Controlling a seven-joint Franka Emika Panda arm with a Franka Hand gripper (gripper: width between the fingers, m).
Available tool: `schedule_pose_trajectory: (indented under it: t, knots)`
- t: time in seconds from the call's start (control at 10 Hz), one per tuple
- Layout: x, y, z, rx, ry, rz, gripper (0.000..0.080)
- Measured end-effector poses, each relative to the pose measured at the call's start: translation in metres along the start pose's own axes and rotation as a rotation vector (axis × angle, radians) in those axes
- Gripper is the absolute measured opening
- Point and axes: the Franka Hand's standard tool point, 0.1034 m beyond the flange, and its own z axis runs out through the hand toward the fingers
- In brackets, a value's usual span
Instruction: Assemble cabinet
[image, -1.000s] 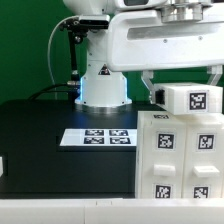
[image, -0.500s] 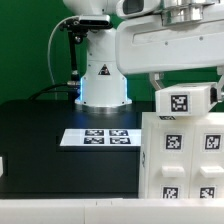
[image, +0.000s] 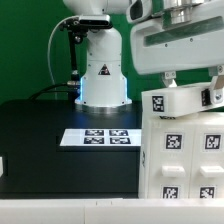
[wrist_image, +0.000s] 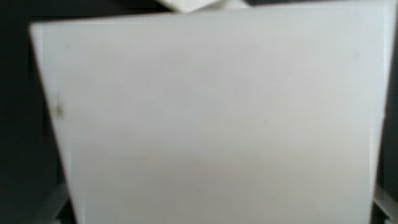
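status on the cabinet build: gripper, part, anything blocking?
Gripper closed on small white tagged plastic box piece, carried just above tall white tagged cabinet body. Whether they touch: unclear. Flat white marker board lies clear, toward the exterior view's left. Nothing blocking.

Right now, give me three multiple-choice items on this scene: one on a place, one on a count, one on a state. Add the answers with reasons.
1. Where does the marker board lie in the exterior view?
A. On the black table, to the exterior view's left of the cabinet body
B. On top of the cabinet body
C. Against the green wall

2. How many tags does the marker board show?
A. One
B. Four
C. Nine

3. What state is the small cabinet piece in?
A. Lying flat on the table
B. Held by the tool above the cabinet body
C. Standing on the marker board

Answers:
1 A: it lies flat on the table, beside the cabinet body.
2 B: four black squares sit in a row.
3 B: it hangs tilted under the tool, over the body.
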Motion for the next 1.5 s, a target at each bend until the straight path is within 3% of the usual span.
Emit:
schedule_pose_trajectory:
  t: [0.1,0.3,0.4,0.5,0.6,0.9,1.2,1.5]
  knots:
    - [0.0,-0.001,0.0,0.014,-0.002,0.079,0.0554]
    - [0.0,-0.001,0.0,0.012,-0.003,0.106,0.0554]
    - [0.0,-0.001,0.0,0.012,-0.003,0.096,0.0623]
    - [-0.001,-0.001,0.0,0.012,-0.004,0.092,0.0623]
    - [0.0,-0.001,-0.001,0.009,-0.005,0.072,0.0766]
    - [-0.012,0.001,-0.045,-0.116,-0.098,-0.142,0.0798]
    - [-0.013,-0.002,-0.046,-0.109,-0.118,-0.381,0.0796]
    - [-0.011,-0.001,-0.037,-0.085,-0.146,-0.877,0.0796]
